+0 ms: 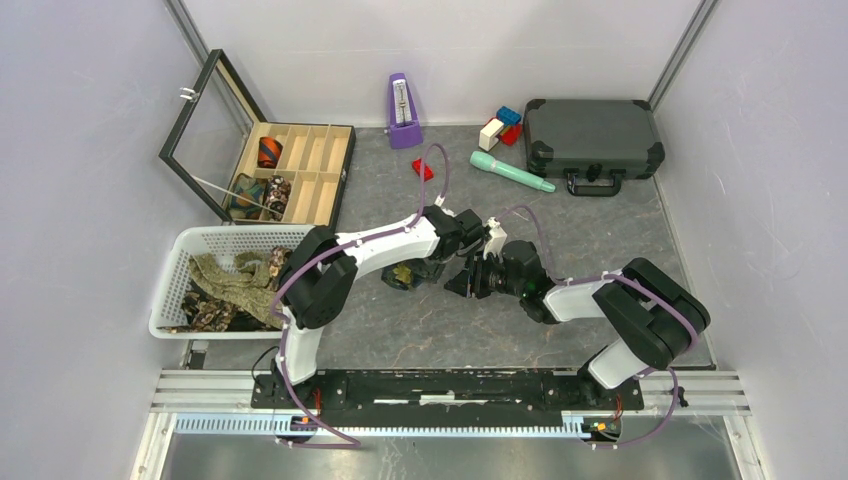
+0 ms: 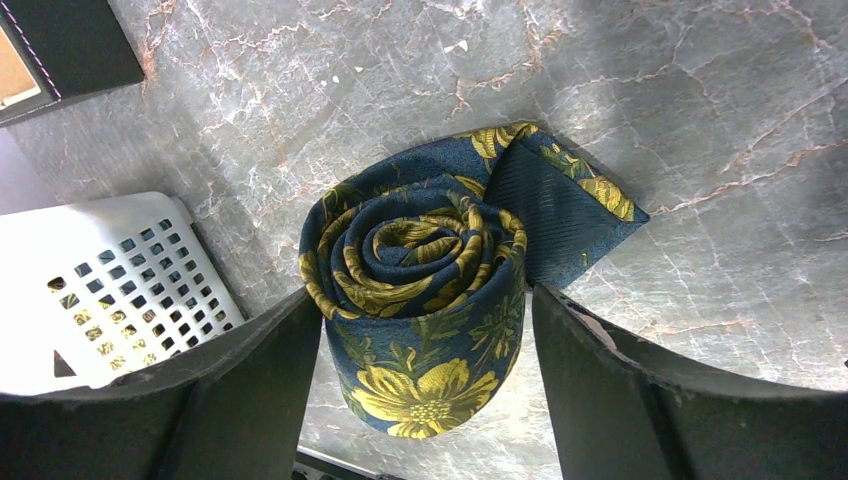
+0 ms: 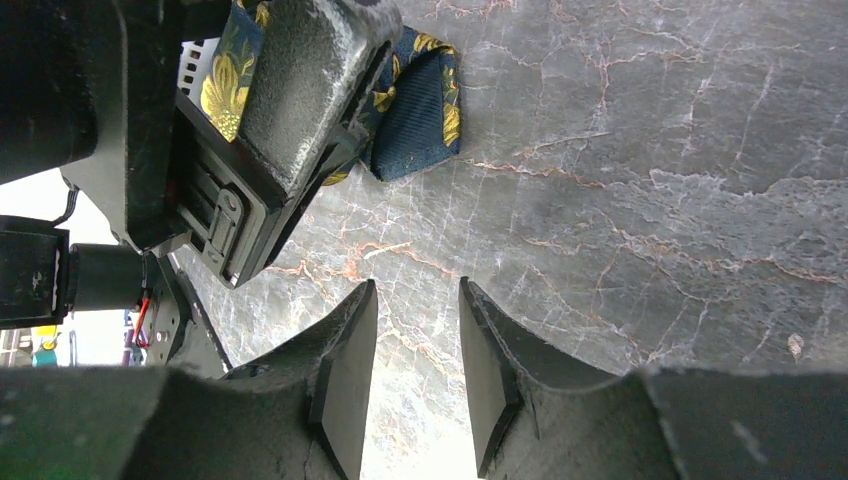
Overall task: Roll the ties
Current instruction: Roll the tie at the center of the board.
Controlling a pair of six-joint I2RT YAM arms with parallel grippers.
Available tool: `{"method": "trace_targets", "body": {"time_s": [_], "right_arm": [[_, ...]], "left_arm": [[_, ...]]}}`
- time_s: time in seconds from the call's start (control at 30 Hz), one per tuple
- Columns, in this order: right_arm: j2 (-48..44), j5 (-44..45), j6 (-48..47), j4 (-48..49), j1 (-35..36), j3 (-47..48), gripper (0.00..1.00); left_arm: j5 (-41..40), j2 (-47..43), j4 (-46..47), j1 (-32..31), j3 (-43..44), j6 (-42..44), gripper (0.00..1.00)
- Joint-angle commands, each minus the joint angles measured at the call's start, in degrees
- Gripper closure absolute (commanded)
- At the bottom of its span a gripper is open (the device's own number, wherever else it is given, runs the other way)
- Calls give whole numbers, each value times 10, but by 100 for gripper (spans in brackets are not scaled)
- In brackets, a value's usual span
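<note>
A navy tie with yellow flowers (image 2: 420,270) stands on the marble tabletop as a rolled coil, its pointed end lying flat beside it. My left gripper (image 2: 425,300) is open, with one finger on each side of the coil. The left finger (image 2: 260,380) is right against the fabric, and a thin gap shows by the right finger (image 2: 610,390). In the top view this coil (image 1: 403,276) sits at the table's middle under the left gripper (image 1: 425,268). My right gripper (image 3: 415,300) is open just beside it, over bare marble, with nothing between its fingers. It also shows in the top view (image 1: 470,280).
A white basket (image 1: 185,250) at the left holds several loose ties (image 1: 235,285). A wooden compartment box (image 1: 318,160) with its glass lid up holds rolled ties (image 1: 272,195). At the back are a purple metronome (image 1: 403,112), a red block (image 1: 423,170), a teal tool (image 1: 510,170) and a black case (image 1: 592,140).
</note>
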Motion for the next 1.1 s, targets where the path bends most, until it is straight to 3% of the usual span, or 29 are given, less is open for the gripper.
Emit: {"method": "trace_targets", "body": {"time_s": [0.0, 0.4, 0.8, 1.07], "right_arm": [[-14, 4, 1, 17, 0, 8, 58], [-19, 1, 2, 17, 0, 8, 57], [-41, 2, 0, 6, 1, 10, 56], [-44, 2, -3, -4, 1, 12, 55]], "left_arm": [[-4, -8, -6, -4, 21, -33, 16], [-9, -26, -3, -3, 24, -37, 6], [2, -77, 26, 4, -9, -43, 7], [49, -171, 49, 30, -66, -30, 4]]}}
